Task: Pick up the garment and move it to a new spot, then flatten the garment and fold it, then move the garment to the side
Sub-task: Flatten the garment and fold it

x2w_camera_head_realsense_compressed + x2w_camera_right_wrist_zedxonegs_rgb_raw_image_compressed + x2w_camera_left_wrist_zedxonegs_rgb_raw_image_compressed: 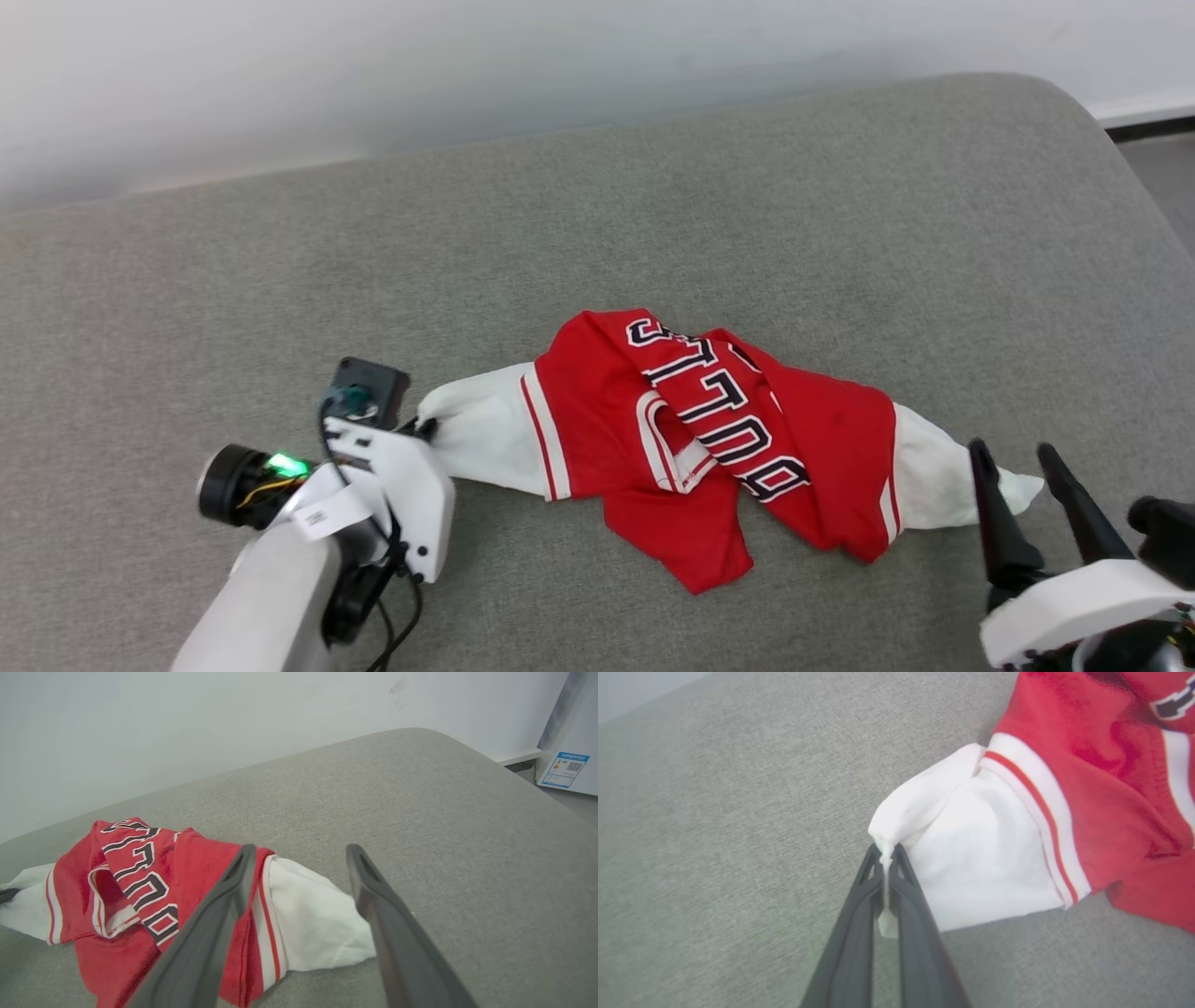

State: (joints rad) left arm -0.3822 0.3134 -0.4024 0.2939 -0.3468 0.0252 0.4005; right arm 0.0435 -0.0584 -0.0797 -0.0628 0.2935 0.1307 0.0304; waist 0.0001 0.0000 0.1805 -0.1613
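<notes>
Head view, crumpled red jersey point(607, 420) mid grey cushion point(747, 187), left gripper point(428, 427) at its left sleeve point(485, 439), right gripper point(1011, 451) near the right sleeve point(934, 476), left wrist view, jaws pinching white sleeve hem, right wrist view, jaws wide, empty.

Item: garment point(607, 420), red jersey w/ white sleeves, thin red/white stripes at sleeve seams, dark white-outlined block letters across chest. Condition: crumpled, body bunched and folded over itself, lettering creased. Lies on grey fabric surface point(653, 205), sleeves drawn out to L and R. L sleeve edge pinched in my left gripper point(887, 851).
</notes>
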